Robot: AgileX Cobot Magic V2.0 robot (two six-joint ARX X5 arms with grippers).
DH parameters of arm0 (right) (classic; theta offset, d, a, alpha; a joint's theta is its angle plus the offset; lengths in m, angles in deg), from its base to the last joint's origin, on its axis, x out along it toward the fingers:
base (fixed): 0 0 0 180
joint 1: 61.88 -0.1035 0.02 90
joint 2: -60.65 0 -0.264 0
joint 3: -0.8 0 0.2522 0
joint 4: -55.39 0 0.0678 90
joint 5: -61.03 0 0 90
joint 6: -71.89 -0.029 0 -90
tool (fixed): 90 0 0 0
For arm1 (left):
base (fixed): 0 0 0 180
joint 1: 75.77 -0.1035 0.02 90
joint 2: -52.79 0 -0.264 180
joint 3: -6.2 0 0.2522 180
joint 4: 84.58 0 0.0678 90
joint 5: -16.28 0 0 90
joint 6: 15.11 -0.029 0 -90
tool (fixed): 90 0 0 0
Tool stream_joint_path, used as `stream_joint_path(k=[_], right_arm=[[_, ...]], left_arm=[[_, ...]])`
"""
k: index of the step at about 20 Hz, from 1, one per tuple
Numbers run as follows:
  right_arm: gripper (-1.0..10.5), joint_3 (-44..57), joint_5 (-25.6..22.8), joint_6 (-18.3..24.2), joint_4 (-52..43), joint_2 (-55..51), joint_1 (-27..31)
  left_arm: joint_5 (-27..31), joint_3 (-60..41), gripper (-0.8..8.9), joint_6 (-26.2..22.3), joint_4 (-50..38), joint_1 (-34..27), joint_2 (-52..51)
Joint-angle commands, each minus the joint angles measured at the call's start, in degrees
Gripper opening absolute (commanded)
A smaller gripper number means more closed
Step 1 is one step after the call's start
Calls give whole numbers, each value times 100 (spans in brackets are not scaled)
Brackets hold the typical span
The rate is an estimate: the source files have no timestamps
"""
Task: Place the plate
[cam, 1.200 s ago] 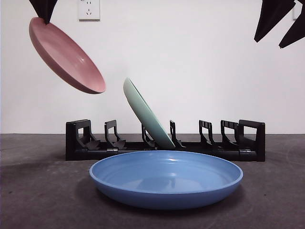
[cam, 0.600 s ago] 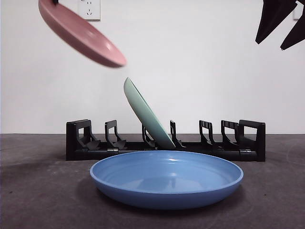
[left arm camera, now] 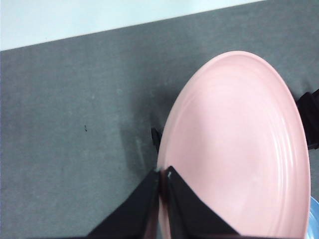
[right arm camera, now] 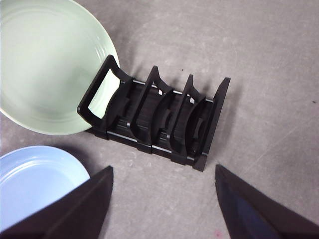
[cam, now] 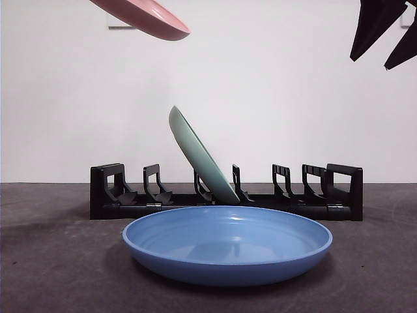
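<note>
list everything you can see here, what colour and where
pink plate: 1, pink, held in the air high above the rack's end
green plate: 1, pale green, leaning in a middle slot of the rack
blue plate: 1, blue, flat on the table in front of the rack
dish rack: 1, black, across the table
table: 1, dark grey
left gripper: shut on the pink plate's rim
right gripper: open, waiting above the rack's other end
</note>
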Motion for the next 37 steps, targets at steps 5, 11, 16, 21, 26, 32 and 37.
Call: stream_joint_path(k=[5, 11, 16, 21, 26, 32, 37], right_arm=[[324, -116, -2, -59, -15, 44, -24], [324, -116, -2, -59, -15, 44, -24], [324, -116, -4, -57, -17, 44, -24], [324, -116, -7, -57, -15, 44, -24], [325, -116, -4, -59, 2, 44, -24], [324, -116, -4, -59, 52, 44, -24], [324, -116, -4, -59, 68, 44, -24]], left_arm=[[-37, 136, 8, 105, -793, 74, -166], [-37, 136, 9, 79, -1718, 236, -168], [-37, 57, 10, -129, -2068, 378, -168], [-46, -802, 10, -190, -2673, 654, -490], [-46, -3154, 10, -107, -3733, 837, -1620], [-55, -5654, 10, 376, -4404, 935, -3064], [-378, -6898, 9, 1001, -4649, 1080, -3672]])
